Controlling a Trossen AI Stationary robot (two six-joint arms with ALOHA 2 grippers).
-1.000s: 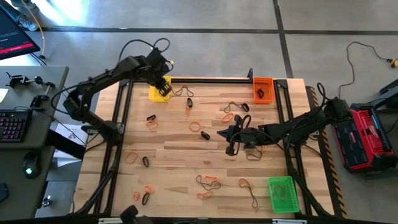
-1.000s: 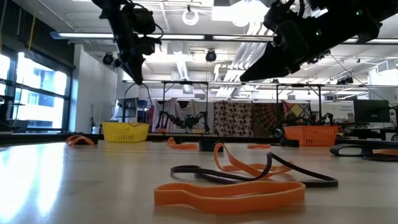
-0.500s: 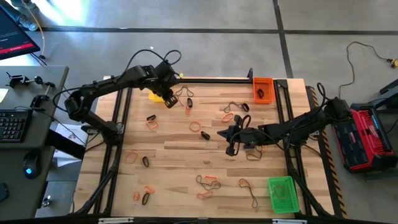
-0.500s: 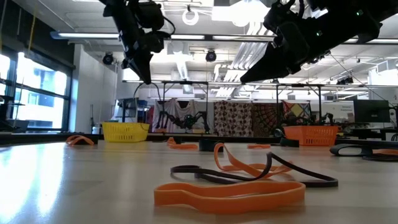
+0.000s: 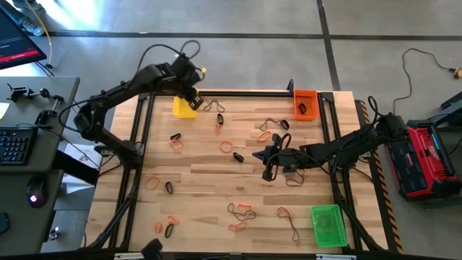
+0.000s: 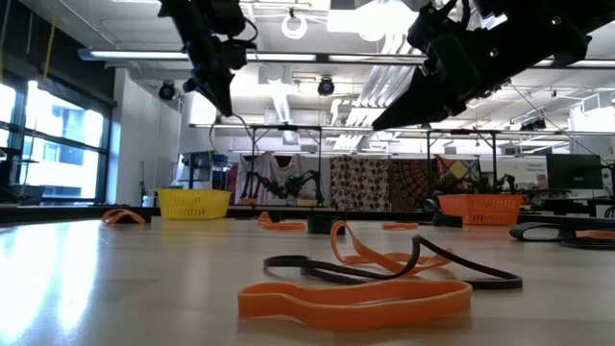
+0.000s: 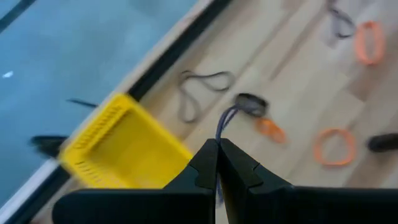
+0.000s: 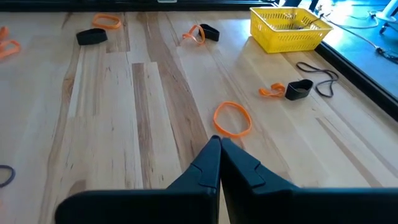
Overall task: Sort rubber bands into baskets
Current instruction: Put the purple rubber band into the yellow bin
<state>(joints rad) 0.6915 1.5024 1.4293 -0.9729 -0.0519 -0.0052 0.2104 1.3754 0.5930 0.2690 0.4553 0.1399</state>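
left gripper pinched on dark band, above yellow basket at bench's far-left corner | right gripper closed, empty, mid-bench, orange band just ahead

Table: pale wood planks with streaked grain, edged by a black frame. Baskets, all meshed: one yellow, one orange, one green; bands scattered in orange, black and olive-tan (some tangled in mixed colours). Arms dark, nearly black, with black cables; beside the table a red and black case, grey floor, and in the low view patterned cloths hanging behind.
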